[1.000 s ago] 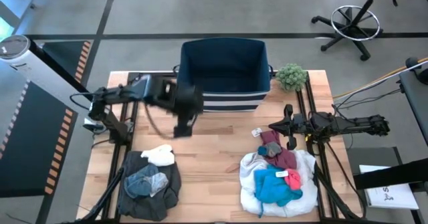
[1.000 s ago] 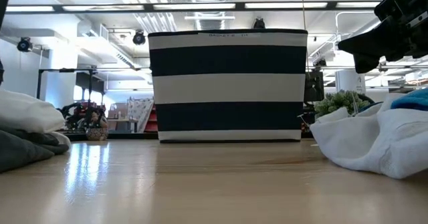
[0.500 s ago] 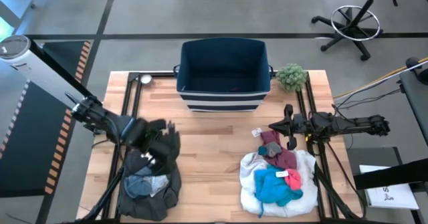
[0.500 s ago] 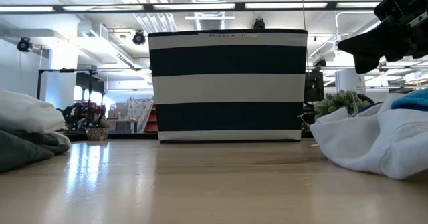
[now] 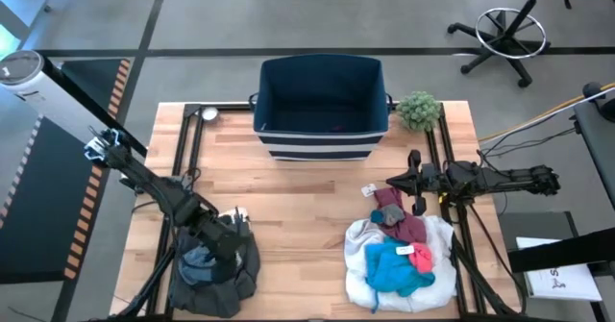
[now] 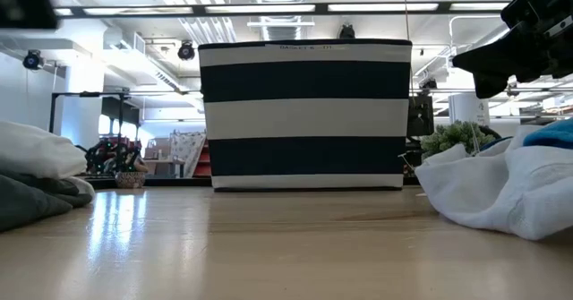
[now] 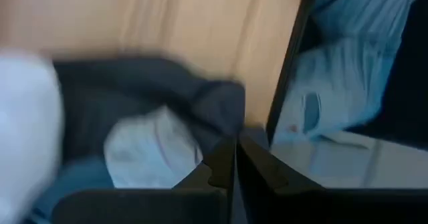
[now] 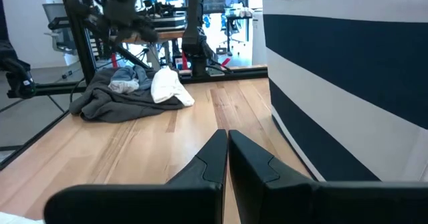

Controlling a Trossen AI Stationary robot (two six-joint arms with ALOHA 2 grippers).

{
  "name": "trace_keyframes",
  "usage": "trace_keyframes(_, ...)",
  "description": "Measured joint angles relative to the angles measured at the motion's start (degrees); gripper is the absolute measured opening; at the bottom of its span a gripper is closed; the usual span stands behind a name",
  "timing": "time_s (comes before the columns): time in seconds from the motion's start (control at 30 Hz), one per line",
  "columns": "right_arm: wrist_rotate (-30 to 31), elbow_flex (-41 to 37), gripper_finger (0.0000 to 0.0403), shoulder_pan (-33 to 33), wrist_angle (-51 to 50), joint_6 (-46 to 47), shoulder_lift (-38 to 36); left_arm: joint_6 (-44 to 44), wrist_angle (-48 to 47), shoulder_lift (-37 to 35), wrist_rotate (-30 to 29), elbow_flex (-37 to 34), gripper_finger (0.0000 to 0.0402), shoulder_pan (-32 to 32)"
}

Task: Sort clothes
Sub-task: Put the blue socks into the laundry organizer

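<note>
My left gripper (image 5: 234, 229) is shut and empty, a little above the pile at the table's near left (image 7: 234, 158). That pile is a dark grey garment (image 5: 219, 272) lying on the table, with a blue denim piece (image 5: 206, 261) and a small white piece (image 8: 170, 87) on top of it. My right gripper (image 5: 390, 181) is shut and empty, held level at the right (image 8: 226, 140). Beside it lies the second pile: a white garment (image 5: 370, 240) carrying a bright blue one (image 5: 392, 270), a pink piece (image 5: 421, 257) and maroon pieces (image 5: 400, 216).
The navy bin with white stripes (image 5: 322, 139) stands at the far middle of the table. A small green plant (image 5: 419, 109) sits at the far right corner. Bare wood (image 5: 303, 226) lies between the two piles. An office chair (image 5: 504, 29) stands on the floor beyond the table.
My left gripper has swung from the bin's near left corner toward the table's near edge and left, and has come down over the dark grey pile. It now hides part of the white piece in the high view. The clothes have not moved.
</note>
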Motion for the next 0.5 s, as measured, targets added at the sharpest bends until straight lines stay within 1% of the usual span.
trace_keyframes(0.1, 0.0, 0.0, 0.0, 0.01, 0.0, 0.0, 0.02, -4.99, 0.37, 0.03, 4.41, -2.51, 0.0025, -1.43)
trace_keyframes(0.17, 0.0, 0.0, 0.0, 0.01, 0.0, 0.0, 0.01, -6.7, -0.31, 0.63, 6.17, -3.16, 0.0043, -2.61)
trace_keyframes(0.27, 0.0, 0.0, 0.0, 0.01, 0.0, 0.02, 0.0, -8.52, -2.22, 1.44, 7.31, -3.17, 0.008, -4.28)
trace_keyframes(0.5, 0.0, 0.0, 0.0, 0.02, 0.0, 0.02, 0.02, -13.51, -10.17, 2.37, 7.85, -2.89, 0.0182, -8.03)
